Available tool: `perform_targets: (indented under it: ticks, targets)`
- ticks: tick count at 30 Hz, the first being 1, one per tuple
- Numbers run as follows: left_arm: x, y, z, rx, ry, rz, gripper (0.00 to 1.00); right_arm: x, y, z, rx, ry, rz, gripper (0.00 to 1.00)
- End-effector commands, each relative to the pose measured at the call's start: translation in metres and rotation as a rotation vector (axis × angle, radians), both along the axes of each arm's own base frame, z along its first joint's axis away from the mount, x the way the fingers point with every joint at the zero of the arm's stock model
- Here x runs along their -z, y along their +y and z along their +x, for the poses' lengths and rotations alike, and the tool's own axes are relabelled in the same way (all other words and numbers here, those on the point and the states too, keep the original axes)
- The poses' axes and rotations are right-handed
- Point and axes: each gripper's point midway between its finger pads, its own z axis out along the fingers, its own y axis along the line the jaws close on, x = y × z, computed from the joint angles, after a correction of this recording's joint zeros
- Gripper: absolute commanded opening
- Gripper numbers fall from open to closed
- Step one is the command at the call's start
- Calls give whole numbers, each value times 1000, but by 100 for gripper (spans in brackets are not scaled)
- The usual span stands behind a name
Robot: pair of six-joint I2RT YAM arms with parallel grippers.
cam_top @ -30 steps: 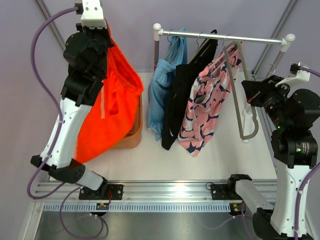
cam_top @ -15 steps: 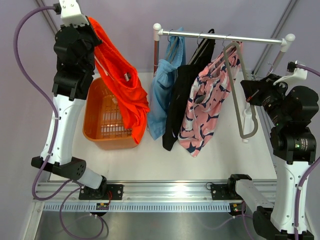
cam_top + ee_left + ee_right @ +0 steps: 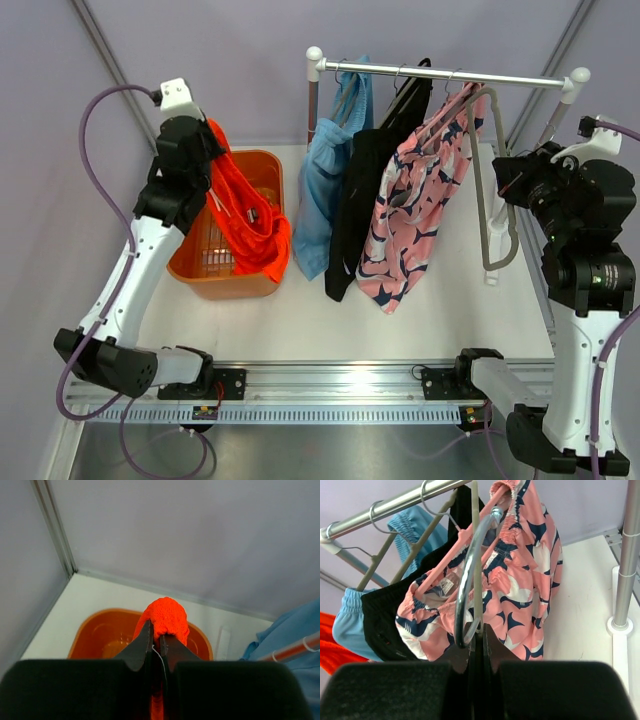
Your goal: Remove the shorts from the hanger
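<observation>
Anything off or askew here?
Orange shorts hang over the basket's right rim, not fully inside, pinched by the left gripper. A bare grey hanger tilts beside the pink shorts, clamped by the right gripper.

Shorts, 4: orange shorts (image 3: pixel 245 215) clamped in the jaws of the left gripper (image 3: pixel 156 642); light blue shorts (image 3: pixel 322 190), black shorts (image 3: pixel 362 200) and pink patterned shorts (image 3: pixel 415 210) just beyond the right gripper (image 3: pixel 479 635).
Basket (image 3: pixel 215 285), 1, below the left jaws.
Bare grey hanger (image 3: pixel 490 200), 1, in the right jaws.
Rail (image 3: pixel 450 73), 1.

basket (image 3: pixel 215 288): right side hidden by orange shorts (image 3: pixel 245 225) | blue shorts (image 3: pixel 295 630): edge-cropped
</observation>
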Motion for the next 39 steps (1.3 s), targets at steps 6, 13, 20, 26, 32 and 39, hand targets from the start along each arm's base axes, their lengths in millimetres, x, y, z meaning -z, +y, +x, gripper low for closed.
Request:
perform_targets:
  ticks: [6, 13, 20, 26, 32, 39]
  targets:
    - [82, 0, -11, -62, 83, -237, 41, 11, -22, 13, 121, 85, -23, 0]
    - [101, -10, -25, -10, 117, -300, 99, 20, -36, 1, 193, 136, -53, 0]
    - [81, -32, -58, 177, 141, -300, 99, 36, -48, 7, 247, 198, -98, 0]
    - [75, -74, -103, 504, 190, -260, 99, 38, -57, 37, 282, 233, -128, 0]
    - [89, -75, -142, 601, 227, -166, 99, 35, -61, 92, 300, 260, -129, 0]
    - [110, -60, -155, 550, 184, -135, 99, 8, -65, 135, 317, 212, -139, 0]
